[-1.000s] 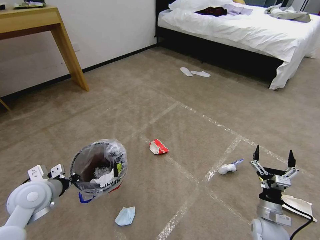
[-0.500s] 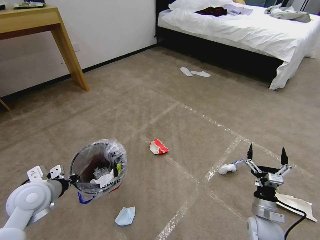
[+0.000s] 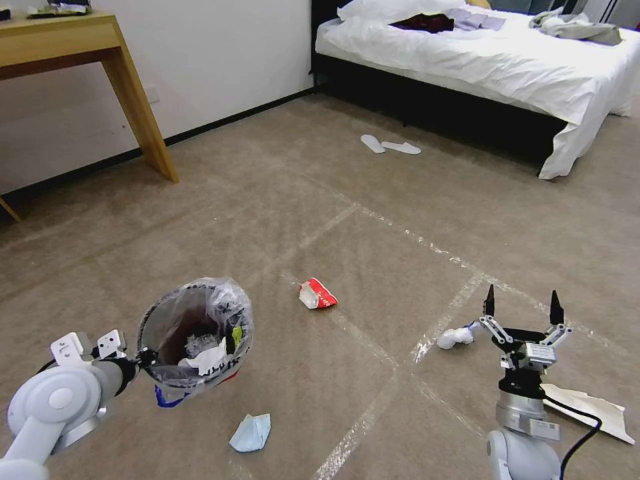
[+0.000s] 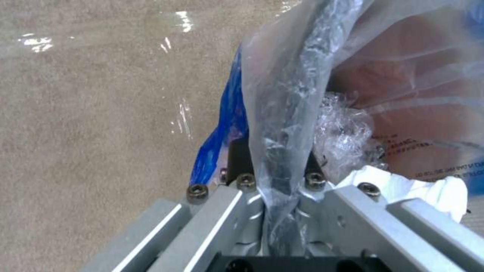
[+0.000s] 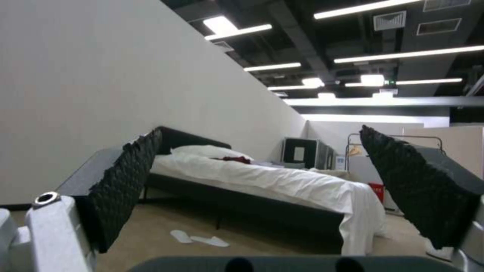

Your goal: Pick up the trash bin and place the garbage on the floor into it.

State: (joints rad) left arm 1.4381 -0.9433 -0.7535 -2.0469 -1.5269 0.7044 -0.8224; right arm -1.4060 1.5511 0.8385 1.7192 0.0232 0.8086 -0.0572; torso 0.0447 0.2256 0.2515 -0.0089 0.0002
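Nearest the robot, a light-blue face mask (image 3: 251, 432) lies flat on the carpet (image 3: 320, 200), and a folded sheet of paper (image 3: 590, 410) lies at the right arm's base. The left gripper (image 3: 141, 357) is clamped on the near rim of the red trash bin (image 3: 195, 337), pinching the rim and its clear plastic liner (image 4: 287, 94) between the fingers; the bin hangs clear of the carpet, with white tissue and crinkled plastic inside. The right gripper (image 3: 520, 308) points upward with its fingers (image 5: 128, 181) spread wide and nothing between them, just beside a crumpled white tissue (image 3: 455, 336) on a tape line. Farther out sits a red-and-white paper carton (image 3: 317, 294). Well beyond, a pair of white slippers (image 3: 390, 145) lies before the bed (image 3: 480, 60).
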